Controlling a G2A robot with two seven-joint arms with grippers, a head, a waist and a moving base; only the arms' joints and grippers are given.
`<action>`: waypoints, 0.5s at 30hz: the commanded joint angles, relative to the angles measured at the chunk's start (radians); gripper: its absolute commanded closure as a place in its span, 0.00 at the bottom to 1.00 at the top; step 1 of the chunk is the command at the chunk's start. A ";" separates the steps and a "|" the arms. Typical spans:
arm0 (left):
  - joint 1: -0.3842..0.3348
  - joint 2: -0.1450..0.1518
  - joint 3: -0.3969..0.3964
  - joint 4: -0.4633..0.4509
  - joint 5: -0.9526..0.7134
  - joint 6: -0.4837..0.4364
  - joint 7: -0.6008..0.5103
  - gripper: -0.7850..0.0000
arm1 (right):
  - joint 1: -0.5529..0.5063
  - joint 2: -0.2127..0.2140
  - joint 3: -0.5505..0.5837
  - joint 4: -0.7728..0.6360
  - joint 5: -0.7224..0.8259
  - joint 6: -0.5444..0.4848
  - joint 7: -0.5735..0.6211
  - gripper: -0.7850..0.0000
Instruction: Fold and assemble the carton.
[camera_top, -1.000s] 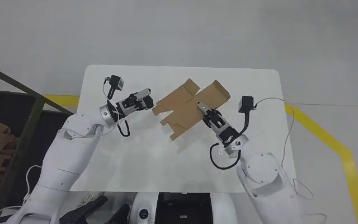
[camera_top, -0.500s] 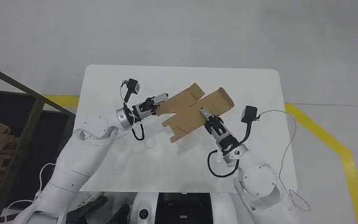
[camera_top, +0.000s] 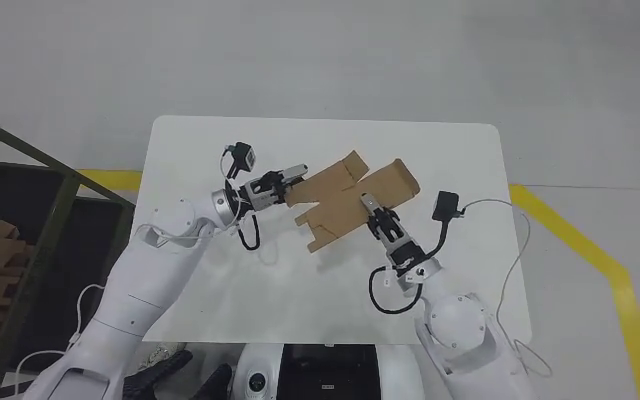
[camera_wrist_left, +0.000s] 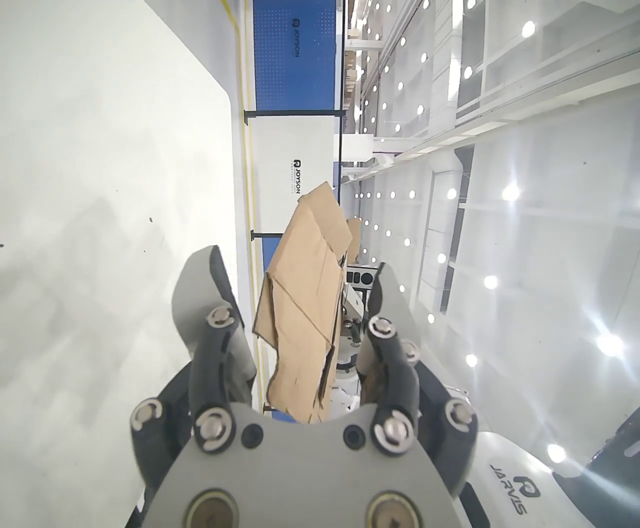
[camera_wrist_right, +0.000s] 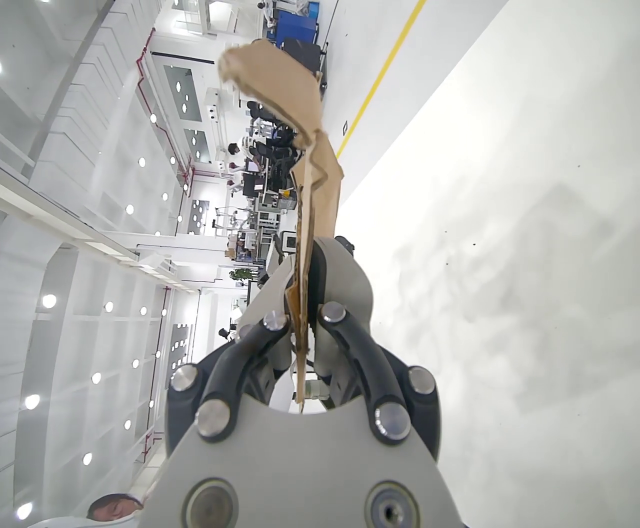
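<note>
left fingers (camera_wrist_left: 207, 295) moved in, now spread astride carton (camera_top: 325, 185) edge; right fingers (camera_wrist_right: 342, 285) pinching it. judged ready for fold.

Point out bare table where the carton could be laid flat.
Bare table: the far strip beyond the carton, and the near stretch between both arms. Crowded: the middle, where left hand and right hand meet the carton.

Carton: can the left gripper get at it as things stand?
Likely yes: the left gripper is open around the edge of the carton, nothing between; the right gripper holds its far side.
</note>
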 joint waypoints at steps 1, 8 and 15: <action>-0.003 -0.002 0.001 0.002 -0.007 0.004 -0.006 1.00 | 0.003 0.000 -0.003 0.001 -0.010 0.004 0.000 1.00; -0.016 -0.010 0.002 0.012 -0.046 0.004 -0.019 1.00 | 0.014 -0.001 -0.009 0.002 -0.029 0.016 0.007 1.00; -0.044 -0.007 -0.035 0.042 -0.012 -0.045 -0.051 1.00 | 0.015 0.002 0.026 -0.008 -0.006 0.032 0.043 0.00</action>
